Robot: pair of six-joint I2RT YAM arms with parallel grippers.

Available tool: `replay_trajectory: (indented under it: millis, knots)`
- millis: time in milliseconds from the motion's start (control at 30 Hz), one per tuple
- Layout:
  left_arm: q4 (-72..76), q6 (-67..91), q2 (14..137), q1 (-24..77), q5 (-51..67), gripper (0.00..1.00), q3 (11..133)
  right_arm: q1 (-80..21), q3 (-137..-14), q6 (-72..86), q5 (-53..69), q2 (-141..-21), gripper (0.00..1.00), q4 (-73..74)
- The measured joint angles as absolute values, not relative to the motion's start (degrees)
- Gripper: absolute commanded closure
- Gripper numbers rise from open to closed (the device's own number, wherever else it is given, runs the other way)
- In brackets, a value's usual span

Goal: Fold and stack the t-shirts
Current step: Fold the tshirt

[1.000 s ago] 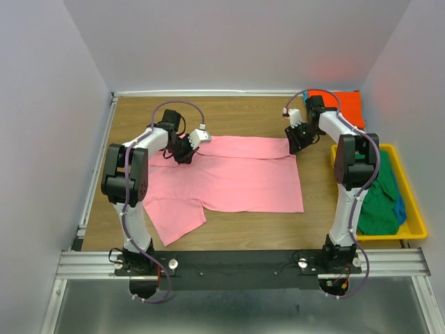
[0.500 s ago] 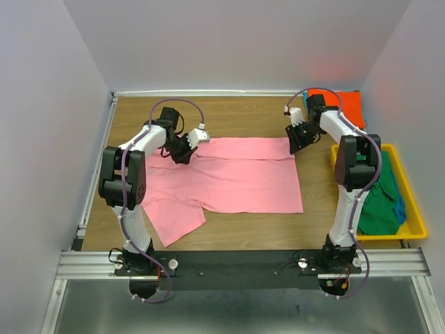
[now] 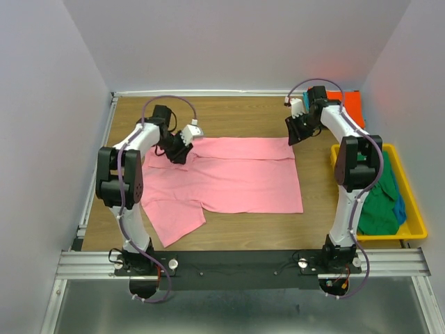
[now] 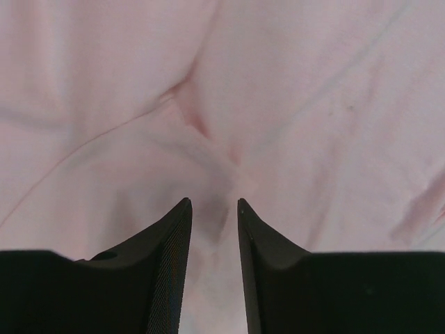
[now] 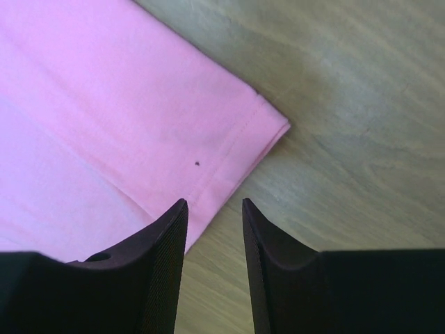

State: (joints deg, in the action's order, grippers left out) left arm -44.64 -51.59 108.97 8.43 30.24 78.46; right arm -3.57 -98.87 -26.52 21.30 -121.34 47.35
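The pink t-shirt [image 3: 236, 174] lies spread flat on the wooden table, with one sleeve sticking out at the near left. My left gripper [image 3: 177, 152] is over its far left part. In the left wrist view its jaws [image 4: 212, 203] stand a little apart over wrinkled pink cloth [image 4: 313, 104], and a crease runs toward the gap. My right gripper [image 3: 293, 134] is at the shirt's far right corner. In the right wrist view it [image 5: 214, 203] is open over the hem [image 5: 229, 160], with bare wood between the jaws. An orange t-shirt [image 3: 348, 104] lies folded at the back right.
A yellow bin [image 3: 414, 198] stands at the right edge and holds a green shirt [image 3: 379, 202] and a blue one [image 3: 399, 209]. Grey walls close in the back and both sides. Bare wood [image 5: 348, 104] shows beyond the shirt's corner.
Both grippers have moved up a little, the left one also leftward. The pink shirt lies as before.
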Motion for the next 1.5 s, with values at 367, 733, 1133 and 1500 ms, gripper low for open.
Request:
replay_trajectory:
  millis: [367,733,1133,1500]
  knots:
    - [-42.28,-48.34,108.92,0.08,30.98,0.58,82.50,-6.59,-105.12,-22.52,23.31,-125.82,0.59,47.51]
    - [-46.30,-45.95,108.64,-16.99,38.63,0.55,78.72,-21.56,-104.42,-5.93,32.34,-125.10,0.57,40.16]
    - [-42.98,-34.37,108.29,-20.99,44.66,0.52,75.57,-35.29,-111.55,18.28,36.36,-134.76,0.53,23.14]
    - [-38.11,-28.58,111.68,-20.99,45.32,0.60,75.22,-36.34,-112.12,24.51,37.08,-140.44,0.55,21.34]
